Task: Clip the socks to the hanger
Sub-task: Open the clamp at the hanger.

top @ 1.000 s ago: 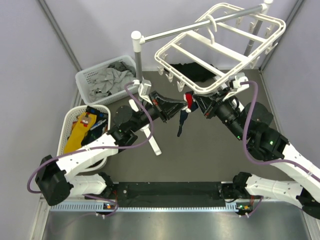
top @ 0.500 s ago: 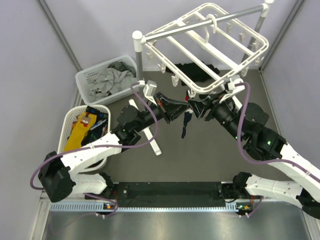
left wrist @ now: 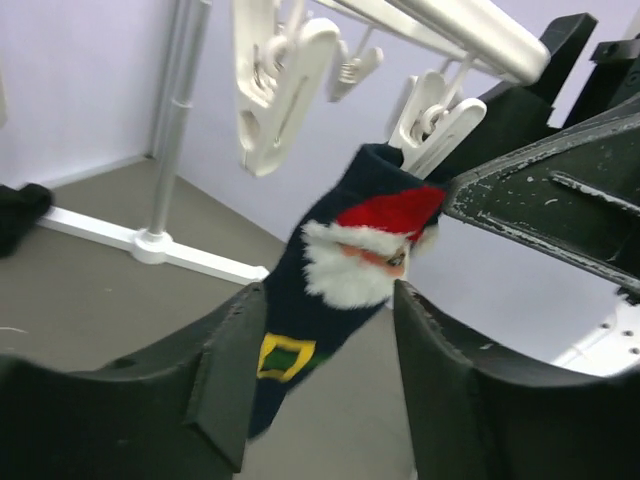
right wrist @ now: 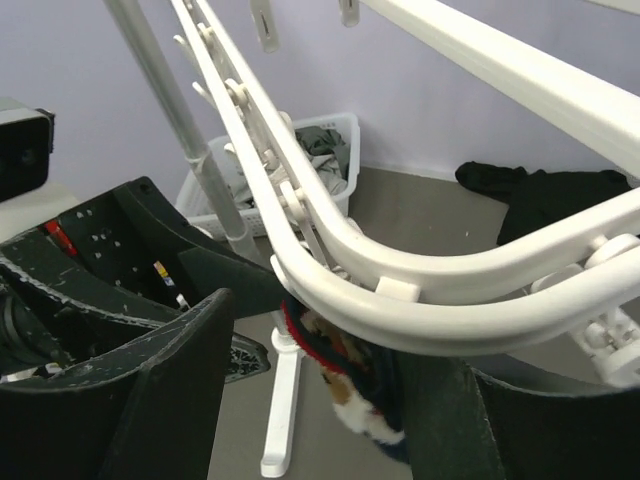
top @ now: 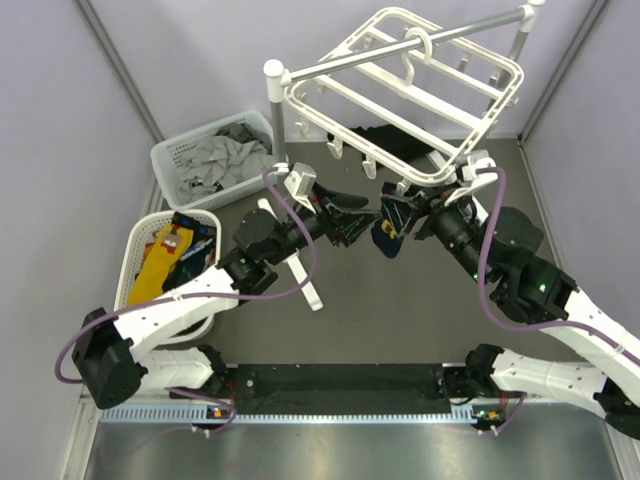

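**Change of state.** One second earlier, both sets of jaws are clenched at the top of a dark sock that dangles below the hanger (right wrist: 450,288). Now both sets are released. The left gripper (left wrist: 325,370) stands with its jaws spread on either side of the Santa sock (left wrist: 340,290) and does not grip it. The right gripper (right wrist: 320,400) is likewise spread, just below the curved corner rail of the hanger. The hanger frame has also swung to a new tilt on its pole.

**Position of the workpiece.** The Santa sock hangs by its cuff from one white clip (left wrist: 435,125) at the near corner of the hanger. The neighbouring clip (left wrist: 280,90) is empty.

**Meaning for the task.** Neither gripper supports the sock, so the clip appears to carry it alone. This sock is judged done. More socks, one of them yellow-orange (top: 160,265), lie in the white basket (top: 135,240) on the counter (top: 400,310) at the left, so the task is far from complete.

**Markings.** No brand, label or writing is legible. The sock carries only a picture: red hat, white beard and yellow belt buckle.
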Robot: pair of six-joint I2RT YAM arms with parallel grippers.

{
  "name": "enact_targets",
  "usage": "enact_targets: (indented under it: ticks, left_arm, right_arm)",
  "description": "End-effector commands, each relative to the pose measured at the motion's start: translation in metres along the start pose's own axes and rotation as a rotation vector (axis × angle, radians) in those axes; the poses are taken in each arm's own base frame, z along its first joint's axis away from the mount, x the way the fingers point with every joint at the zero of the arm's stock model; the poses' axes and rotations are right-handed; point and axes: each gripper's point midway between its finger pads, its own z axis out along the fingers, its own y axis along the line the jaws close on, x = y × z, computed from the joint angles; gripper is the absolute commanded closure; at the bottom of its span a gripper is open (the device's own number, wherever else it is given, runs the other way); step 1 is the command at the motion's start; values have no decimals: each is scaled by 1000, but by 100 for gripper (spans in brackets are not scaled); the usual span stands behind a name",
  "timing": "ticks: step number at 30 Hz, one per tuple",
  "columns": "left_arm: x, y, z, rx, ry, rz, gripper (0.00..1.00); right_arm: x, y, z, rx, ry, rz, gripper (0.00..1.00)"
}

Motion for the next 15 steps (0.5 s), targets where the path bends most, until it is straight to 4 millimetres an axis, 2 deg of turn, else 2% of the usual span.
enact_targets:
  ticks: [1, 8, 14, 15]
  left_arm:
    - [-37, -3, 2, -32, -79, 145, 36]
    - [-42, 3, 23, -29, -83, 229, 23]
    - [-51, 18, 37, -86, -124, 312, 21]
    - [-47, 24, 39, -105, -114, 324, 21]
  right_arm:
    - [-10, -7, -5, 29, -36, -32, 37]
    - [-15, -11, -8, 44, -42, -60, 34]
    - [-18, -15, -12, 55, -48, -72, 34]
    - [-20, -16, -13, 56, -53, -70, 34]
